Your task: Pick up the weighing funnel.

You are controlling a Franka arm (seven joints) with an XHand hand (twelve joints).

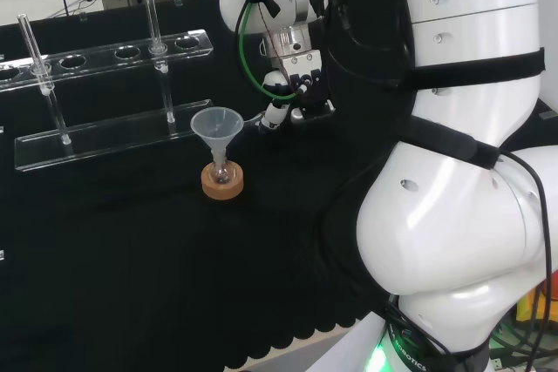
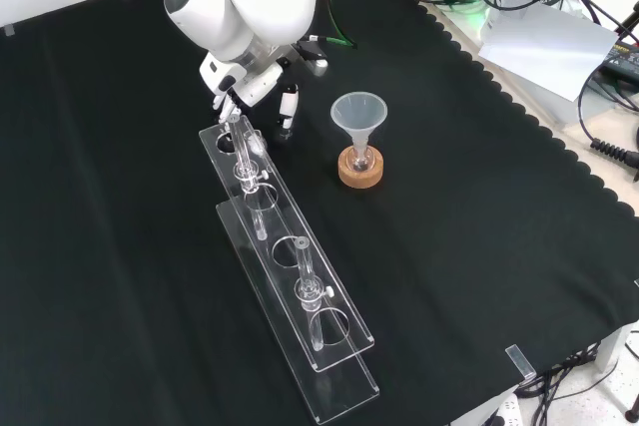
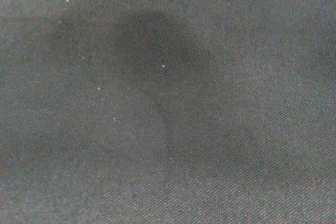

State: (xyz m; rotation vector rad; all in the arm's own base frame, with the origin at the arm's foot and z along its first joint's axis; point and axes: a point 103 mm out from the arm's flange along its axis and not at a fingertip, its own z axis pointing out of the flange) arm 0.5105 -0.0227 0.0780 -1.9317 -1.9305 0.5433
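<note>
I've got the hand (image 1: 301,93) low at top center of the head view, what looks like the weighing funnel (image 1: 254,120) just beside it toward the funnel (image 1: 217,124), can't tell if the hand's closed on it, so next up I'd guess: confirm the grasp, lift straight.

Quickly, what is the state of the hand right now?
Hand: cannot be told whether open or shut; it is low over the cloth, near the funnel.

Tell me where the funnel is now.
Head view: the funnel stands stem-down in a flask on the cork ring, just left of the hand and in front of the clear rack.
</note>
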